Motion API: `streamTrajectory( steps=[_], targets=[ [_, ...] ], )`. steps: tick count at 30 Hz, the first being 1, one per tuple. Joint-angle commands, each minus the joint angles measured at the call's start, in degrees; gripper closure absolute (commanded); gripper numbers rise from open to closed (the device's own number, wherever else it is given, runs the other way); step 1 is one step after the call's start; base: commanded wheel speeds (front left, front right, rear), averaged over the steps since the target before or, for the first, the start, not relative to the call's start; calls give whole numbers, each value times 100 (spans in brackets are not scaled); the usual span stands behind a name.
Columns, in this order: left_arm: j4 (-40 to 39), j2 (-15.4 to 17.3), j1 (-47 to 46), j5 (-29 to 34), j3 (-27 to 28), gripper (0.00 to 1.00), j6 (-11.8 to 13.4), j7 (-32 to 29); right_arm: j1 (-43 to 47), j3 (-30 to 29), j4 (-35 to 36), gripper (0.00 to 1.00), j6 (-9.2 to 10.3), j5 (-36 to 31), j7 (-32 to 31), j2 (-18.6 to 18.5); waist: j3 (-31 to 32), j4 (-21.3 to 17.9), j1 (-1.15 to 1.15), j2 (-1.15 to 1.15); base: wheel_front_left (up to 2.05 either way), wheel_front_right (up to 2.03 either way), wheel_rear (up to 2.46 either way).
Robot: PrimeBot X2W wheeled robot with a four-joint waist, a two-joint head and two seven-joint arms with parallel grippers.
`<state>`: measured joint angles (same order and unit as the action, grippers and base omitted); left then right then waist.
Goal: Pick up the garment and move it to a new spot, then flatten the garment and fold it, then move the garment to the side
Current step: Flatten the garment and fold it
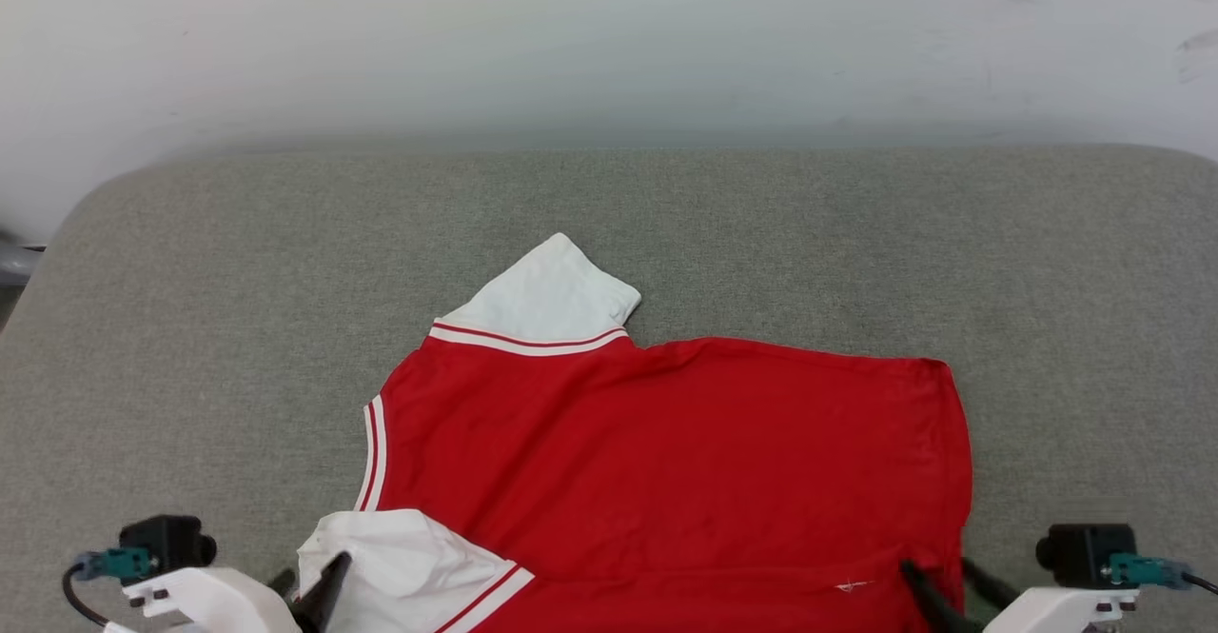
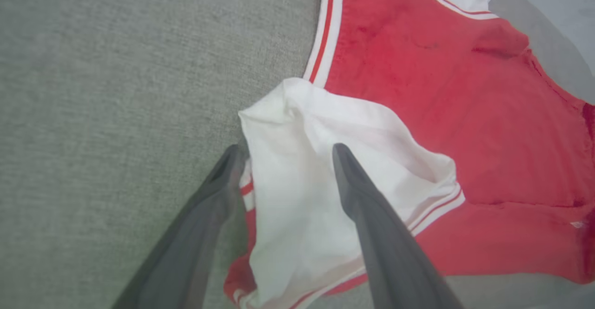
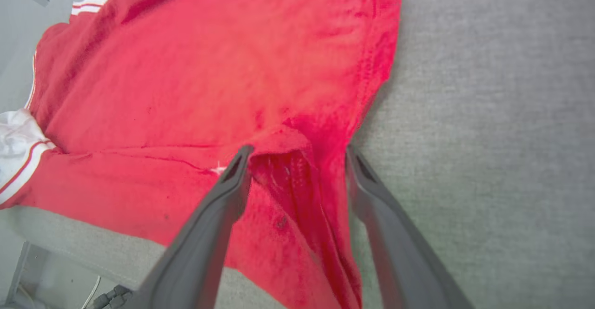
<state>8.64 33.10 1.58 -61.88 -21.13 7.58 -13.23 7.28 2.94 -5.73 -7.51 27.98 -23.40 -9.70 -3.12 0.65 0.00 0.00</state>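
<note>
Grey fabric tabletop stands against a white wall. Left end effector: fingers apart, astride the crumpled white sleeve at the near edge. The red garment lies spread across the near centre. Right end effector: fingers apart, straddling a raised fold at the garment's near right corner.
</note>
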Motion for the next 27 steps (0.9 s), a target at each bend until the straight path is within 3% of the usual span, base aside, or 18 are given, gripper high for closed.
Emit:
streamTrajectory(
  steps=[1, 7, 11, 19, 27],
  targets=[
    [32, -41, -94, 79, 51, 0, 1, 145, -87, -22, 40, 0, 5, -118, 256, 31, 6, -6, 0, 0, 0, 0, 0],
    [108, -134, -451, 640, 127, 0, 74, 1026, -252, -246, 323, 0, 5, -688, 1724, 288, 50, -62, 0, 0, 0, 0, 0],
    [76, -218, -735, 1049, 160, 0, 187, 1595, -400, -465, 579, 0, 5, -1182, 2209, 453, -65, -150, 0, 0, 0, 0, 0],
    [146, -320, -1325, 1687, 54, 0, 200, 2370, -665, -726, 1026, 0, 4, -1769, 2477, 617, -503, -348, 0, 0, 0, 0, 0],
    [395, -350, -2425, 1882, -23, 0, -96, 2338, -1136, -776, 1620, 0, 4, -1972, 2350, 679, -1347, -632, 0, 0, 0, 0, 0]
  ],
)
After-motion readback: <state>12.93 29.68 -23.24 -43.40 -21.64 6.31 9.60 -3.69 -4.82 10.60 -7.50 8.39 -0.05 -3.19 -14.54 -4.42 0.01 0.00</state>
